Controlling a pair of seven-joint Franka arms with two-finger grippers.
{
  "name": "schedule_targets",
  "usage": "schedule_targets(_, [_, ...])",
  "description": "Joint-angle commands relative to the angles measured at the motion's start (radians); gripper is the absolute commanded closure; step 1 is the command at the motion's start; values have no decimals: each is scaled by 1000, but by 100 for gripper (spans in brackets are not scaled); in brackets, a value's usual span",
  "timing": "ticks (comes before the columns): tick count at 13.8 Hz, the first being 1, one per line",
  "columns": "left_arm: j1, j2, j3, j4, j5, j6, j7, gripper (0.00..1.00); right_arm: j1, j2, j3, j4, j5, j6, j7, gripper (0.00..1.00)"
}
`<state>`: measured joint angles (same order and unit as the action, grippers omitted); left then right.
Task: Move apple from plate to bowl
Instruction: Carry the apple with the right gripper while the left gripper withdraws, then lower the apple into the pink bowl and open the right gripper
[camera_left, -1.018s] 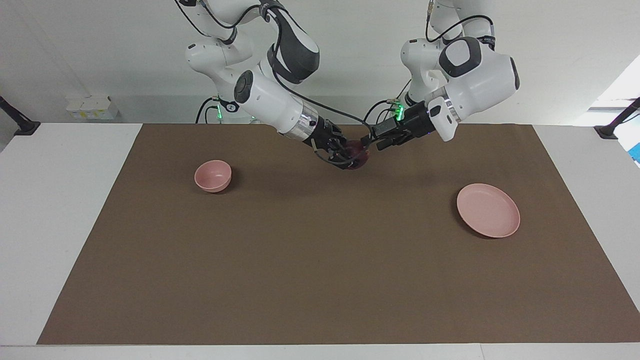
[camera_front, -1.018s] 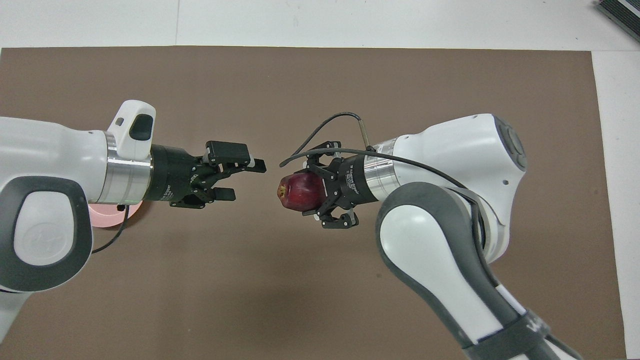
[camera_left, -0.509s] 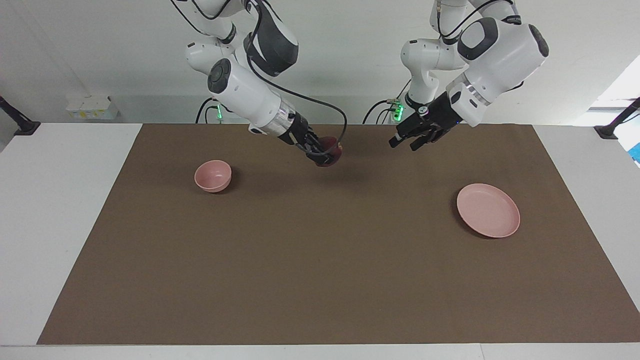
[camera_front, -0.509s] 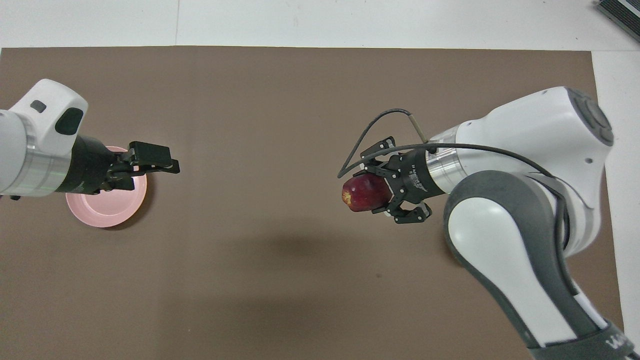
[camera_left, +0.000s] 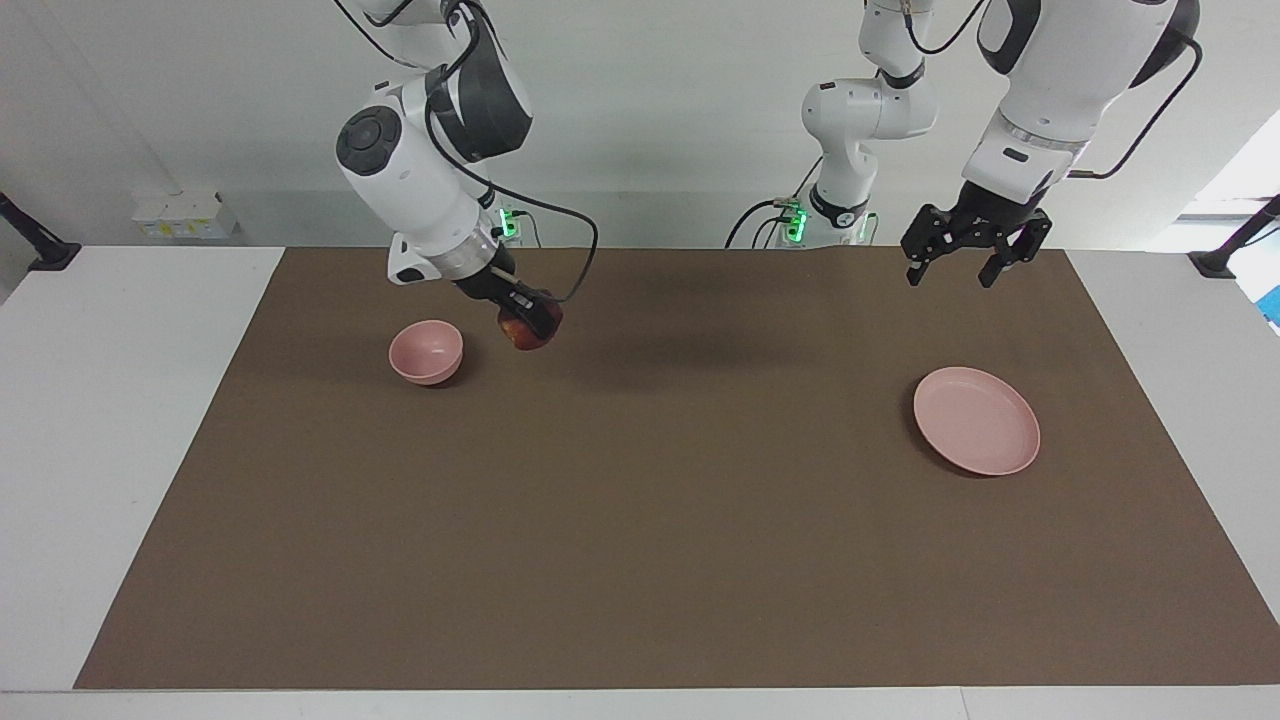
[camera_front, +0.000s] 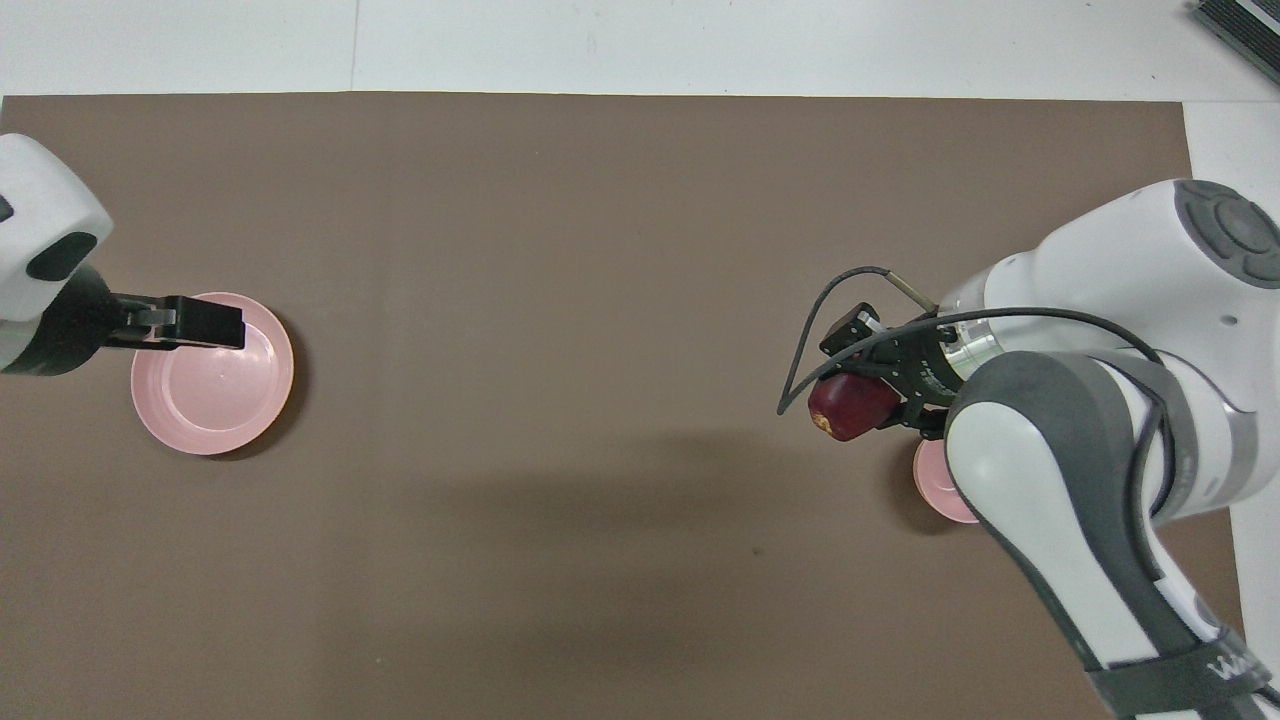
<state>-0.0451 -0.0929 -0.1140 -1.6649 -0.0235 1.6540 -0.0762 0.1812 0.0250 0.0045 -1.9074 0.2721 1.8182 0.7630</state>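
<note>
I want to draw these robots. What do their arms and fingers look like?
Both arms are glossy white with dark grey joint patches and a silver wrist ring. The left gripper and right gripper are black, with blocky black fingers. A thin black cable loops by each wrist.

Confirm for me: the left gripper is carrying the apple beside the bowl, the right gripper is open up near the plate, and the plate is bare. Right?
Not quite: the arms are swapped. The facing view shows the right gripper shut on the apple beside the bowl, while the left gripper hangs open up near the plate, which is bare.
</note>
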Motion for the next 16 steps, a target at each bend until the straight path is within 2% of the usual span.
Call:
schedule_targets(1, [4, 24, 8, 134, 53, -143, 30, 0, -55, -71, 9, -119, -95, 7, -131, 100])
schedule_targets(3, [7, 10, 10, 133, 48, -191, 39, 0, -107, -95, 9, -195, -149, 38, -230, 100])
schedule_targets(4, [17, 2, 17, 93, 39, -185, 62, 0, -136, -118, 11, -244, -163, 80, -278, 100])
schedule_targets(7, [40, -5, 13, 85, 25, -200, 61, 0, -221, -155, 9, -402, -171, 225, -433, 100])
schedule_targets(10, [53, -13, 14, 76, 25, -204, 67, 0, -266, -145, 11, -530, -171, 381, -501, 100])
schedule_targets(11, [54, -13, 16, 76, 25, -201, 61, 0, -264, -139, 11, -542, -171, 400, -501, 100])
schedule_targets(12, [54, -13, 14, 74, 23, -197, 56, 0, -253, -131, 11, -532, -172, 395, -496, 75])
schedule_targets(13, [60, -11, 17, 74, 11, -188, 55, 0, -252, -120, 11, -516, -172, 391, -498, 7])
schedule_targets(14, [80, -8, 17, 74, -25, -172, 50, 0, -252, -122, 11, -497, -177, 376, -501, 0])
schedule_targets(16, [90, -7, 19, 76, -46, -151, 47, 0, -240, -131, 17, -412, -218, 269, -499, 0])
